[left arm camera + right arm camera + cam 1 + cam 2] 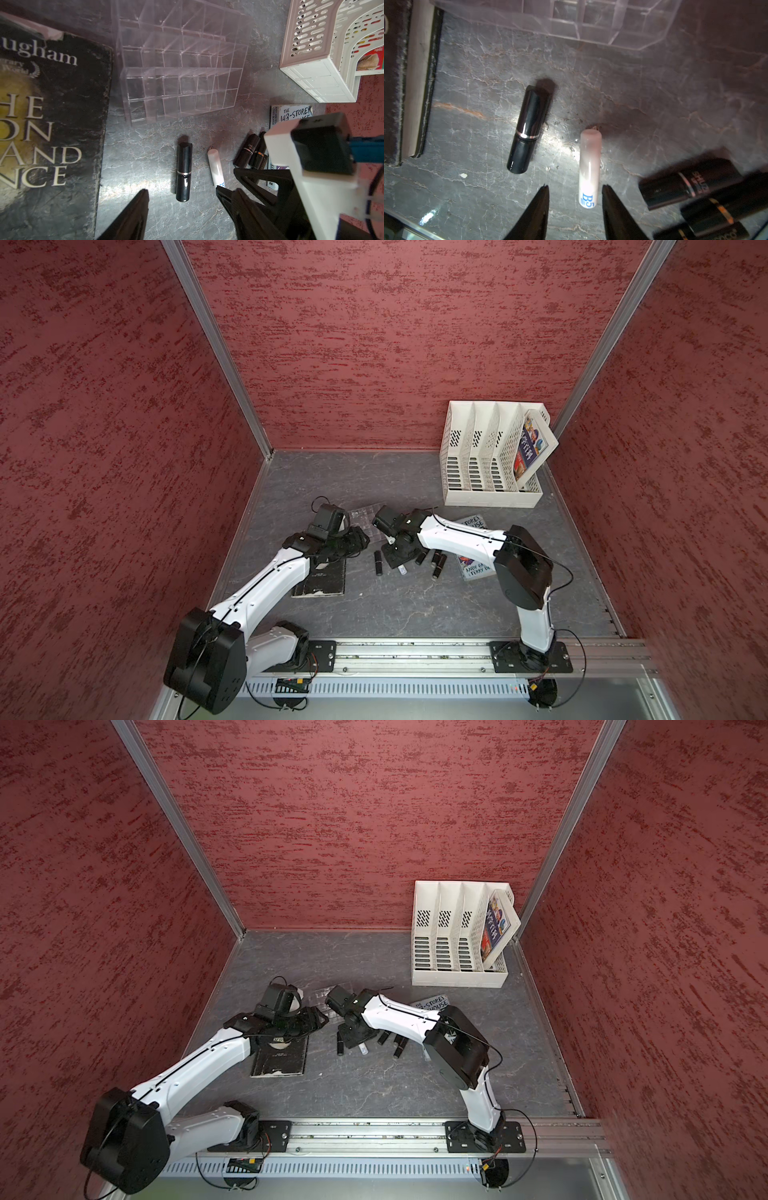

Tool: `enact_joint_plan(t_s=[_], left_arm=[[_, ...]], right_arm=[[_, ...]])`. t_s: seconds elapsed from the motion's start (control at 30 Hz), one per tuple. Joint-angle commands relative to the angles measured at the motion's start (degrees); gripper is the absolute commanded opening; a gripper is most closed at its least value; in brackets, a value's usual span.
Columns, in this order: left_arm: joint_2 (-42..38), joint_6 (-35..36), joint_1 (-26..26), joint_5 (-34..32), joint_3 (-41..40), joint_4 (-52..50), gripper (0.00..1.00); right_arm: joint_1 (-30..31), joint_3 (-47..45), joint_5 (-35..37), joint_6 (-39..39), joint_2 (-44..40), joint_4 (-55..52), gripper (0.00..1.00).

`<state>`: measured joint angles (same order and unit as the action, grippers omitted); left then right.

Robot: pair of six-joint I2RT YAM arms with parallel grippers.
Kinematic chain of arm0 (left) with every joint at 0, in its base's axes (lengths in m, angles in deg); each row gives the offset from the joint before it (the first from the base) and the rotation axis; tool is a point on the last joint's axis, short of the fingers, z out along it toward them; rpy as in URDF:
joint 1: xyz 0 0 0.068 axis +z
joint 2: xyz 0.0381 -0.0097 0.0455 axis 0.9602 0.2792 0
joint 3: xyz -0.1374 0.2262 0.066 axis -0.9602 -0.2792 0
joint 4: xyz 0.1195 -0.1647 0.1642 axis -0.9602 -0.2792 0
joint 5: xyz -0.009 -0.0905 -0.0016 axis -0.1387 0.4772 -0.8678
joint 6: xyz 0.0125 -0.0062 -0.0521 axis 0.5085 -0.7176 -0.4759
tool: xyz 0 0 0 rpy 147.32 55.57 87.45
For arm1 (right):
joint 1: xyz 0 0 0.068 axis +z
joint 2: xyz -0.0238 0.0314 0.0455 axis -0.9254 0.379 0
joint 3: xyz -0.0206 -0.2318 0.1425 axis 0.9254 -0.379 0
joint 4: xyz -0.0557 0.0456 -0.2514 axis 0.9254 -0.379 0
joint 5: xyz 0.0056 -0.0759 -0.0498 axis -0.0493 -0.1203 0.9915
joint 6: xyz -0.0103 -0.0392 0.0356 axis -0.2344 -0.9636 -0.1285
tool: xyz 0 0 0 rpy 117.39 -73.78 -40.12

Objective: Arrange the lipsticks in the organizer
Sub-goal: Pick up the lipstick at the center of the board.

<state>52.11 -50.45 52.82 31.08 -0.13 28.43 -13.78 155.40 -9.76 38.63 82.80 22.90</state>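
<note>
left hand open, holding nothing, by black lipstick | right hand part open astride white lipstick, not gripping | all lipsticks flat on surface, near side of organizer

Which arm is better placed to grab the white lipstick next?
Right. The white lipstick lies between the fingertips of the open right claw; the left claw is above and short of a black lipstick instead.
</note>
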Motion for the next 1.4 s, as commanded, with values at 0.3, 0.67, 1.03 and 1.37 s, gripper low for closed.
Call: enact_joint_plan(t_s=[0.3, 0.67, 1.03, 1.37], left_arm=[[-2.4, 0.1, 1.4, 4.1, -1.2, 2.9, 0.6], [-3.2, 0.9, 1.4, 4.2, -1.5, 3.2, 0.6], [-3.0, 1.1, 1.3, 5.8, -1.8, 4.6, 0.57], [-3.2, 1.3, 1.3, 6.8, -1.4, 5.1, 0.56]], right_arm=[[0.6, 2.8, 1.0, -0.6, 3.6, -3.1, 0.39], [0.5, 3.7, 2.0, -0.7, 4.9, -3.6, 0.39], [0.3, 3.1, 2.7, -0.7, 6.6, -2.9, 0.36], [0.2, -0.7, 2.0, -2.1, 3.4, 1.0, 0.29]])
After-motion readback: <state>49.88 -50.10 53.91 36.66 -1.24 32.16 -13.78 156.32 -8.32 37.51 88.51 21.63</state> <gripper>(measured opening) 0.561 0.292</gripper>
